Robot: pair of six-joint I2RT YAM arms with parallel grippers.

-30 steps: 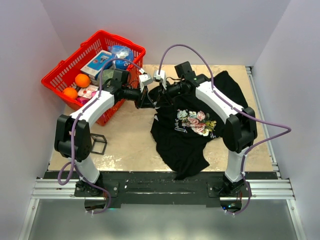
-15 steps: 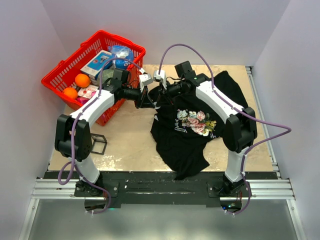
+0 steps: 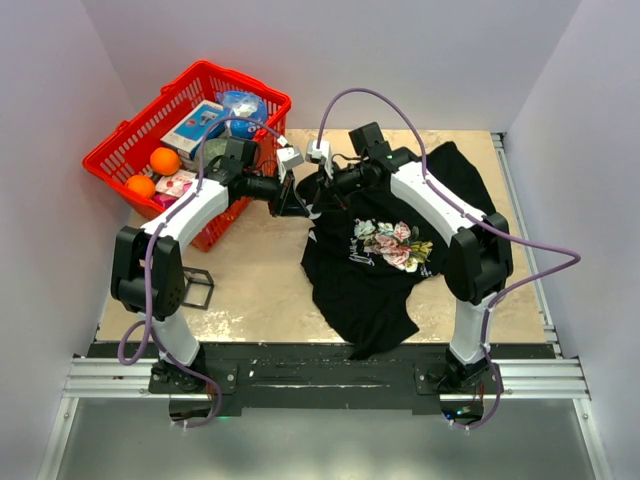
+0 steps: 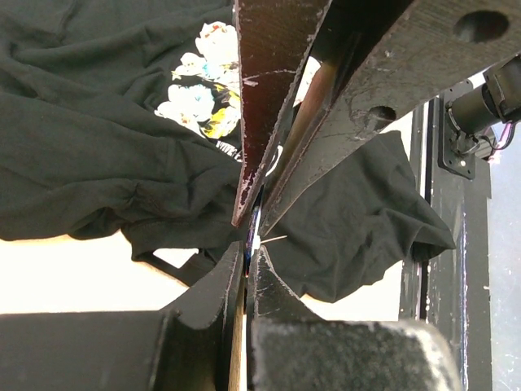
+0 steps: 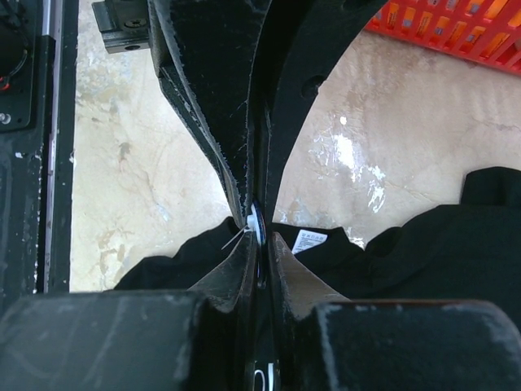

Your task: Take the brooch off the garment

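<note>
The garment [image 3: 375, 275] is a black T-shirt with a floral print, lying rumpled on the table's right half. It also shows in the left wrist view [image 4: 89, 155] and the right wrist view [image 5: 407, 252]. My left gripper [image 3: 303, 203] and right gripper [image 3: 318, 196] meet tip to tip just above the shirt's upper left edge. The brooch, a thin blue-and-white disc seen edge-on [image 4: 253, 235] [image 5: 256, 221], is pinched between both pairs of fingertips. Its thin bare pin sticks out sideways. In the top view the fingers partly hide the brooch.
A red basket [image 3: 140, 130] stands at the back left with oranges, boxes and a blue-and-white round container [image 3: 243, 104]. A small black frame [image 3: 196, 288] lies by the left arm. Grey walls close in on three sides.
</note>
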